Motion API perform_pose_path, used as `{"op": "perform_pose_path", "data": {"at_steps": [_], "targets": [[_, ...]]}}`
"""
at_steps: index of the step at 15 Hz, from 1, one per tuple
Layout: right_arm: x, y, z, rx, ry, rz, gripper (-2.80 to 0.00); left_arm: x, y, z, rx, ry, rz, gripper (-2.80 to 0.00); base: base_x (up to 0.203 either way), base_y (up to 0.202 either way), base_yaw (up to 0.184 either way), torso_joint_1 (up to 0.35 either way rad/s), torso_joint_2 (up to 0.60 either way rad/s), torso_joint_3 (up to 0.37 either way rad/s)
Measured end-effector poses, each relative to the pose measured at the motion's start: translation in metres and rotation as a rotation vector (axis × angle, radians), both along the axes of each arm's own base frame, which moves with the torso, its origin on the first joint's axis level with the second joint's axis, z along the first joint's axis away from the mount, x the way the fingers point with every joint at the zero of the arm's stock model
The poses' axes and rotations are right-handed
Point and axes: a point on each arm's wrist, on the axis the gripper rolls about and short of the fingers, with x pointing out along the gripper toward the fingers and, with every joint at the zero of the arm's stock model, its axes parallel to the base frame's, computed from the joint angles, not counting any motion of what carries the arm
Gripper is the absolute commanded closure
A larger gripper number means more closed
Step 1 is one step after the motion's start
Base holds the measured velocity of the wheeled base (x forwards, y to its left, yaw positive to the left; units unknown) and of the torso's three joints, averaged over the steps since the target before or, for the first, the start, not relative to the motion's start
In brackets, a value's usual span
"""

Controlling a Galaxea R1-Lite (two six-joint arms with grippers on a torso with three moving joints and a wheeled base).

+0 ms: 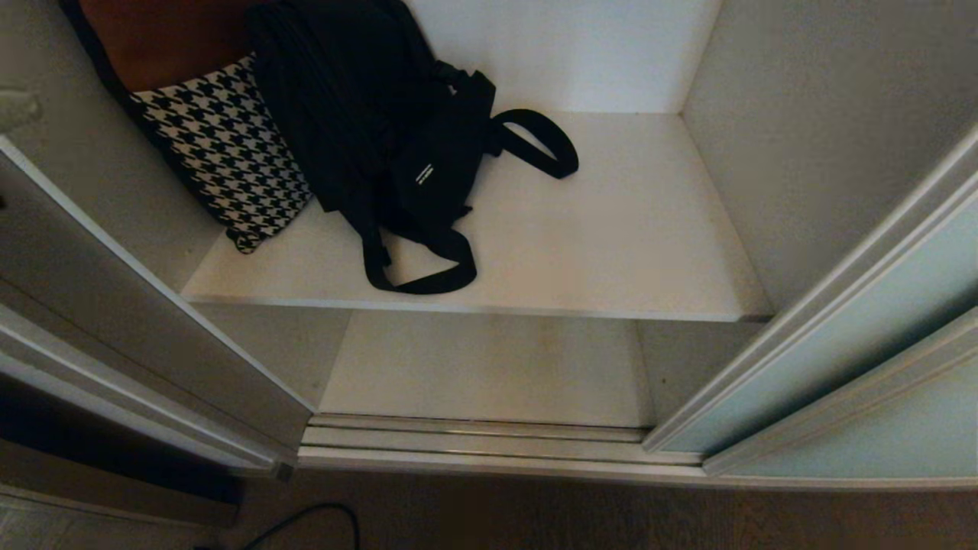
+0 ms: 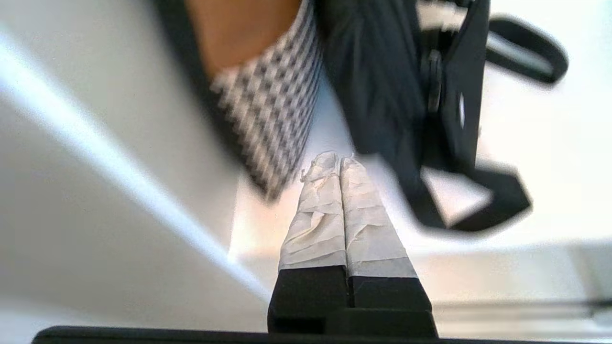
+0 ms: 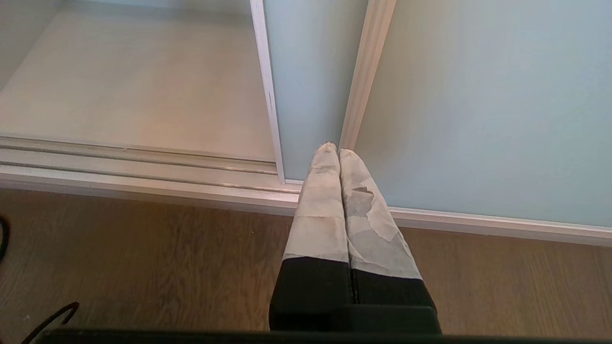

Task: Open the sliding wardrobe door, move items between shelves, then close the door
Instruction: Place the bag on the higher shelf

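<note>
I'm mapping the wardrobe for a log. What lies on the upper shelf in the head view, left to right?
Houndstooth cushion → black bag → bag's loop strap → bare white shelf → wardrobe side wall → sliding door.

The upper white shelf (image 1: 634,252), edged in thin silver at the front, is occupied by a floppy black bag (image 1: 397,145) with loop straps and a houndstooth cushion (image 1: 225,153) leaned at its left. A lower shelf (image 1: 489,370) is seen beneath.
</note>
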Motion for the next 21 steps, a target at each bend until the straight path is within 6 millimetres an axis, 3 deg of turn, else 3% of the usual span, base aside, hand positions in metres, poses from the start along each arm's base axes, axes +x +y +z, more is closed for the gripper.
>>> {"op": "perform_pose_path", "data": {"at_steps": [4, 7, 11, 14, 18, 21], "targets": [[0.000, 0.000, 0.000, 0.000, 0.000, 0.000, 0.00, -0.069, 0.008, -0.058, -0.010, 0.057, 0.046, 0.00, 0.000, 0.000, 0.000, 0.000, 0.00, 0.000], [0.000, 0.000, 0.000, 0.000, 0.000, 0.001, 0.00, -0.107, 0.010, -0.123, -0.022, 0.109, 0.056, 0.00, 0.000, 0.000, 0.000, 0.000, 0.00, 0.000], [0.000, 0.000, 0.000, 0.000, 0.000, 0.000, 0.00, -0.132, 0.009, -0.213, -0.022, 0.148, 0.043, 0.00, 0.000, 0.000, 0.000, 0.000, 0.00, 0.000], [0.000, 0.000, 0.000, 0.000, 0.000, 0.000, 0.00, -0.129, 0.009, -0.264, -0.044, 0.162, 0.040, 0.00, 0.000, 0.000, 0.000, 0.000, 0.00, 0.000], [0.000, 0.000, 0.000, 0.000, 0.000, 0.000, 0.00, -0.128, 0.009, -0.280, -0.075, 0.144, 0.037, 0.00, 0.000, 0.000, 0.000, 0.000, 0.00, 0.000], [0.000, 0.000, 0.000, 0.000, 0.000, 0.000, 0.00, -0.128, 0.008, -0.282, 0.031, 0.142, 0.012, 0.00, 0.000, 0.000, 0.000, 0.000, 0.00, 0.000]]}}
